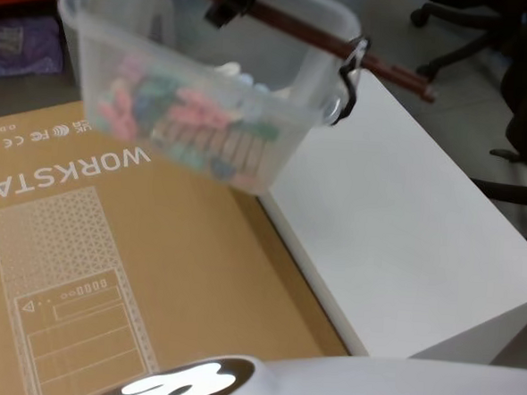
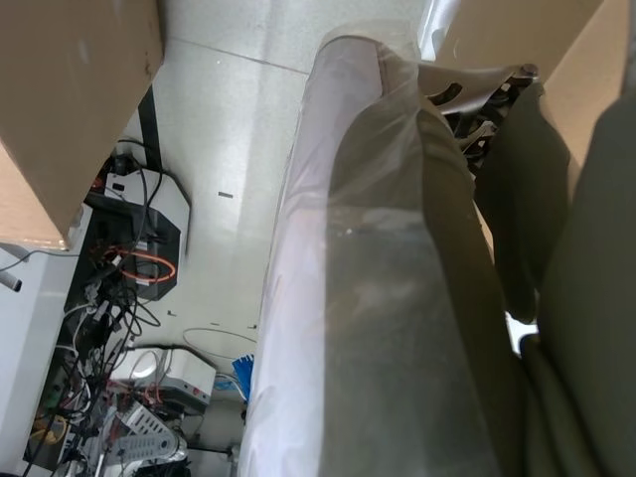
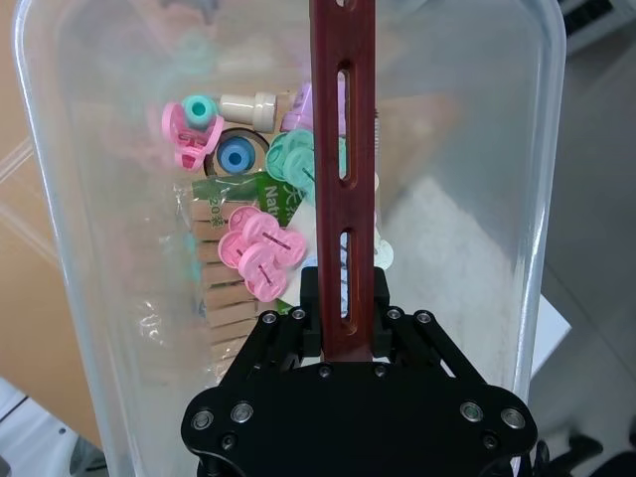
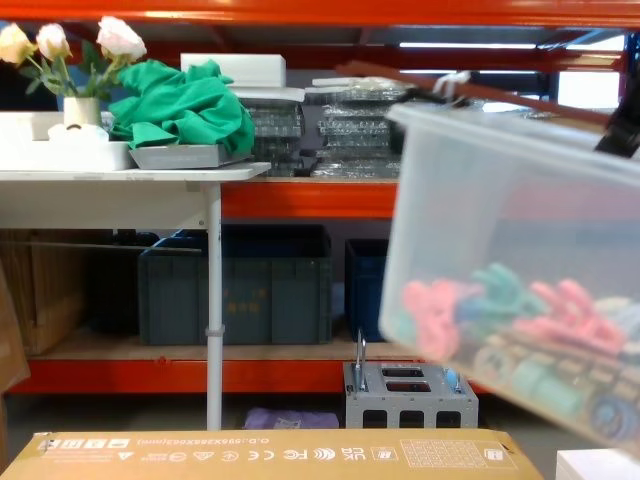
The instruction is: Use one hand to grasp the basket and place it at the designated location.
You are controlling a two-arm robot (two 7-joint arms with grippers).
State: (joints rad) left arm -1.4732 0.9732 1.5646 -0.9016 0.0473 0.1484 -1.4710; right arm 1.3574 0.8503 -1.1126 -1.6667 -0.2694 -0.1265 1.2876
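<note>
The basket (image 1: 207, 96), a translucent milky tub holding several pink, teal and tan small items, hangs tilted in the air over the far edge of the cardboard box. My right gripper (image 1: 232, 6) is shut on its reddish-brown bar handle (image 1: 292, 25). In the right wrist view the black fingers (image 3: 310, 298) clamp the slotted handle (image 3: 343, 149) above the tub's contents (image 3: 260, 248). In the chest view the basket (image 4: 500, 250) hangs large at the right, with the gripper (image 4: 622, 125) at the edge.
A large cardboard box (image 1: 107, 268) printed "WORKSTAT" lies below on the left. A white table (image 1: 404, 242) adjoins it on the right. Office chairs (image 1: 520, 106) stand beyond. Across the room are orange shelving, dark blue crates (image 4: 235, 285) and a white table with green cloth (image 4: 180, 105).
</note>
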